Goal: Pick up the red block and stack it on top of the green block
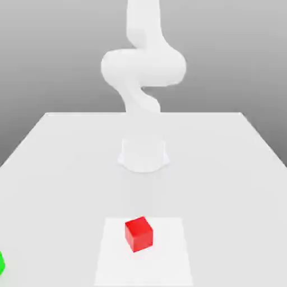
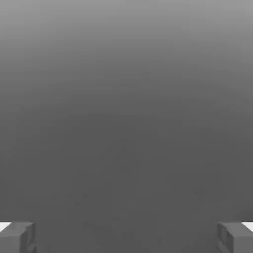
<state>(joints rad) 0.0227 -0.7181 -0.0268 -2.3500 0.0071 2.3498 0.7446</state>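
A red block (image 1: 139, 233) sits on a pale square patch of the white table (image 1: 224, 168), near the front middle of the exterior view. A sliver of the green block (image 1: 1, 263) pokes in at the exterior view's left edge, low down. The white arm (image 1: 143, 67) rises from its base (image 1: 143, 154) behind the red block and runs off the top of the picture. In the hand view my gripper (image 2: 126, 237) faces plain grey background, its two grey fingertips (image 2: 17, 236) set wide apart with nothing between them, so it is open.
The table's far edge lies behind the arm's base. White surface stretches to both sides of the red block.
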